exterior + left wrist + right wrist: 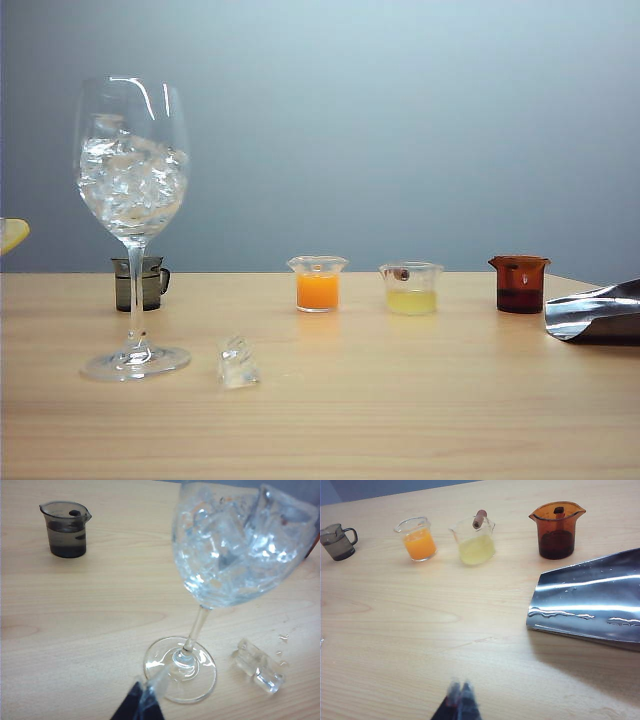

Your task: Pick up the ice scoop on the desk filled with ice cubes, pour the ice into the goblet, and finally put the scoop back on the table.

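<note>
Spanning the whole view: one light wood table (400, 420). Scoop (596, 313), shiny steel, wet, lying empty at the right edge. Goblet (133, 180), tall, clear, upright near the left edge, bowl packed with ice cubes (132, 182). Four small vessels along the far edge: grey mug (140, 283), orange beaker (317, 283), pale yellow beaker (411, 288), brown beaker (519, 284). One loose ice lump (237, 363) just beside the goblet's foot. Left pincer (145, 700) short of that foot, tips together, empty. Right pincer (460, 700) near the scoop, closed, empty.
</note>
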